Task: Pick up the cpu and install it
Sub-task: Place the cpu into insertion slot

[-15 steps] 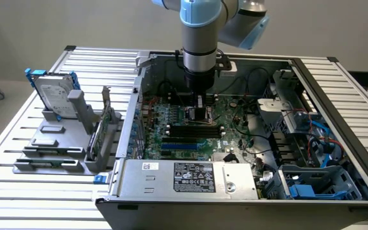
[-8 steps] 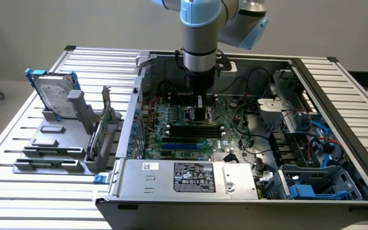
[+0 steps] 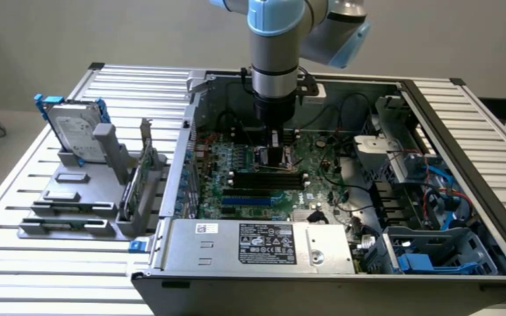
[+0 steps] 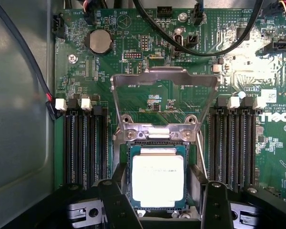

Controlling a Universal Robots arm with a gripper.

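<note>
While the gripper [image 4: 165,191] hangs with jaws spread, gripping nothing, the cpu [image 4: 158,180] lies flat in the socket [image 4: 157,144] at the green board [image 4: 148,62] middle. Light, stiff, probably delicate underneath; best held by opposite edges.

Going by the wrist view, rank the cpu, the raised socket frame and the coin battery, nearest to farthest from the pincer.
1. cpu: flanked by the open pincer.
2. socket frame: hinged up just beyond the cpu.
3. coin battery: farther out on the green board.
</note>
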